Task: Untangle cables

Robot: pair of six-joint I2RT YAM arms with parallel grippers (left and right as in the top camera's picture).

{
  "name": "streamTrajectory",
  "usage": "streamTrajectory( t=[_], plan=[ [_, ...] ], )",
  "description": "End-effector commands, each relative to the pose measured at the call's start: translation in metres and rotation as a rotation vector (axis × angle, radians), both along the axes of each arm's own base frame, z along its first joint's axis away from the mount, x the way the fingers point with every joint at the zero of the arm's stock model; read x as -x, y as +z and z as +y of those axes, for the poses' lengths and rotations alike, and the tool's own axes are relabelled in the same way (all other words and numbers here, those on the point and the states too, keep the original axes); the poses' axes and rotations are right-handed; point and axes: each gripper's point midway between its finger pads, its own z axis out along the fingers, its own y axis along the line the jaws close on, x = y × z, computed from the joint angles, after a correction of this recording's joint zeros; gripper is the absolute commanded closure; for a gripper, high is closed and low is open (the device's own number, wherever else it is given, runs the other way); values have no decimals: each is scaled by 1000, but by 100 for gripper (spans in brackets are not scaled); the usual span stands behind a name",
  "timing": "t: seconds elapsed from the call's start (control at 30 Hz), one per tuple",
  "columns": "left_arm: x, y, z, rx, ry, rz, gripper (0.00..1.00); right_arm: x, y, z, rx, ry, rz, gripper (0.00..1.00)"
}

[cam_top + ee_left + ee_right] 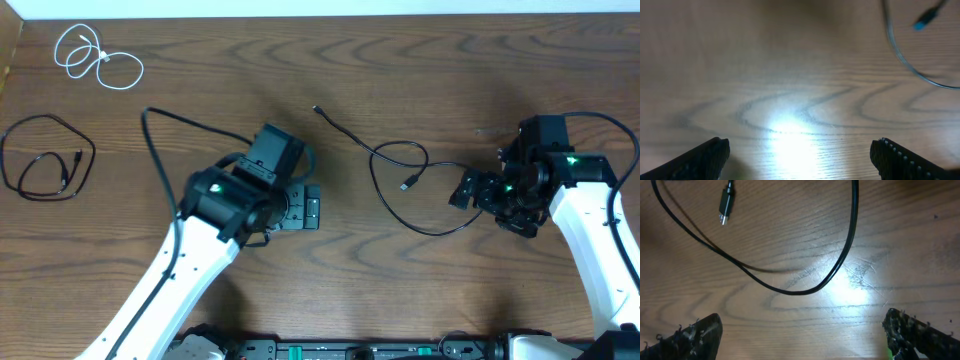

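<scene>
Right gripper (802, 330) jaws apart nr black cable (795, 293), left gripper (800, 150) likewise

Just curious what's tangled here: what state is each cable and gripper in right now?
white cable: coiled, lying apart from the others.
left black cable: loosely coiled, alone.
middle black cable: spread out, one loop, ungripped.
left gripper: open, empty.
right gripper: open, empty.

A brown wood-grain table (420, 300) fills the view, with glare spots.
</scene>
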Motion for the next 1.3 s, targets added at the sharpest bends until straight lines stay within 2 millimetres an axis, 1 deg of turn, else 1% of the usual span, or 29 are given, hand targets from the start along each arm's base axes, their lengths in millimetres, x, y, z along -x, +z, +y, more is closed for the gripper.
streamTrajectory(
  t=[0.0,0.07,0.17,0.2,0.23,0.27,0.33,0.4,0.47,0.57,0.67,0.73,0.8,0.83,0.93,0.97,1.0,1.03,1.07,1.13,1.2,1.23,1.27],
  plan=[
    [0,-21,6,-17,161,60,5,-4,0,0,19,26,-28,1],
    [0,-28,5,-22,201,87,5,-7,-2,2,16,32,-42,1],
    [-1,-34,5,-37,206,110,5,-5,-7,4,12,24,-34,1],
    [-1,-35,5,-39,206,112,5,-5,-10,5,12,27,-34,4],
    [-3,-36,4,-37,206,110,5,-5,-15,6,12,30,-39,10],
    [-4,-36,3,-34,206,106,5,-3,-25,7,12,32,-39,19],
    [-5,-36,3,-34,206,106,5,3,-38,5,14,5,-23,31],
    [-4,-36,3,-35,206,106,5,4,-50,4,13,-13,-31,39],
    [-4,-36,3,-35,206,106,5,1,-57,5,2,-63,-44,43],
    [-6,-36,2,-31,206,100,5,-2,-58,8,-19,-85,-52,51],
    [-9,-35,1,-23,206,90,5,-8,-58,4,6,-90,-77,66],
    [-10,-35,0,-20,206,86,5,-10,-58,2,15,-93,-88,72],
    [-10,-35,0,-18,206,83,5,-11,-58,2,15,-93,-93,71],
    [-11,-35,-1,-17,206,81,5,-11,-58,2,15,-93,-93,69],
    [-11,-35,-1,-17,206,81,5,-12,-58,2,14,-97,-94,71],
    [-11,-35,-1,-16,206,80,5,-12,-58,2,14,-97,-97,75],
    [-12,-34,-1,-14,205,78,5,-13,-58,2,14,-97,-98,81],
    [-13,-34,-2,-12,205,75,5,-13,-58,2,14,-97,-99,84],
    [-13,-34,-2,-11,205,73,5,-13,-58,2,14,-97,-99,86],
    [-14,-34,-2,-8,205,69,5,-13,-58,2,13,-97,-100,98],
    [-15,-34,-3,-6,205,67,5,-15,-56,6,-5,-86,-110,99],
    [-15,-34,-3,-6,205,66,5,-18,-54,11,-32,-59,-127,99],
    [-16,-33,-3,-4,205,63,5,-23,-48,23,-98,-10,-161,99]
  ],
)
